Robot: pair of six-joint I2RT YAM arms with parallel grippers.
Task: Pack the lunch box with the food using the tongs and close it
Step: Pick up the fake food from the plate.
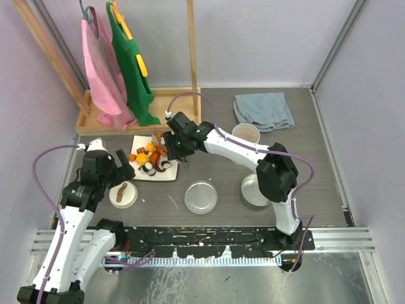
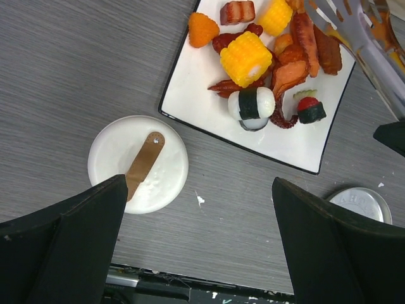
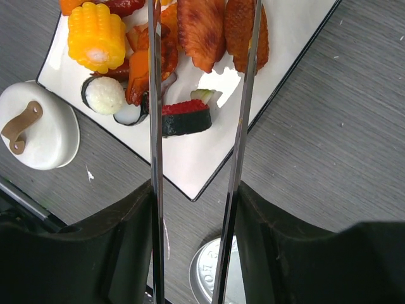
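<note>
Pickup is in hand: tongs [image 3: 155, 126] are pinched in the right claw [image 3: 193, 206], food [image 3: 185, 118] just ahead; squeezing is called for. The left claw [image 2: 199, 190] is spread.

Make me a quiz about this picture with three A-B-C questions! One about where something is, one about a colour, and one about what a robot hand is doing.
1. Where is the food?
A) on the white square plate
B) inside the steel tin
C) on the towel

2. What colour is the handle on the round white lid?
A) green
B) brown
C) blue

3. What is the right gripper doing?
A) its jaws hold nothing
B) holding a cup
C) holding the tongs

Answers:
1 A, the pieces lie piled on the plate.
2 B, a brown strap crosses the lid.
3 C, both tong arms run between its jaws.
</note>
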